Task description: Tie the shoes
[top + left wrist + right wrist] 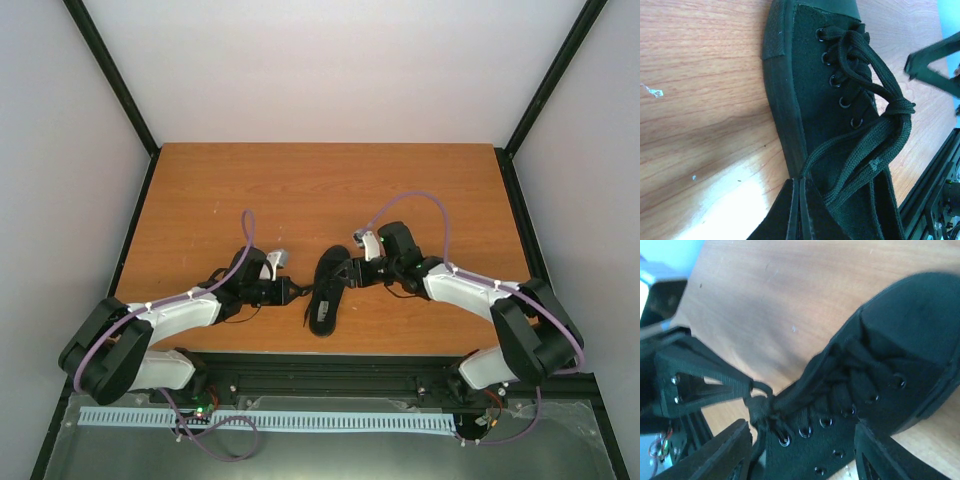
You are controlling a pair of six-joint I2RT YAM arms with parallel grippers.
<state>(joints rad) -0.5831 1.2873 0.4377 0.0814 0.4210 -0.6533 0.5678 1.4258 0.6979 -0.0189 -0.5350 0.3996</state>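
Note:
The black shoe [326,298] lies on the wooden table [300,190] between my two grippers, toe away from the arms. My left gripper [292,292] is at the shoe's left side. In the left wrist view it [799,181] is shut on a loop of black lace [840,145] that runs up to a knot [899,111] over the eyelets of the shoe [810,90]. My right gripper [350,272] is at the shoe's right side. In the right wrist view it [802,429] is open, its fingers straddling the laced upper of the shoe [900,340] beside the knot [760,405].
A black rail [330,372] runs along the table's near edge, just behind the shoe's heel. Black frame posts [110,75] stand at the back corners against white walls. The left gripper's body [695,382] fills the left of the right wrist view.

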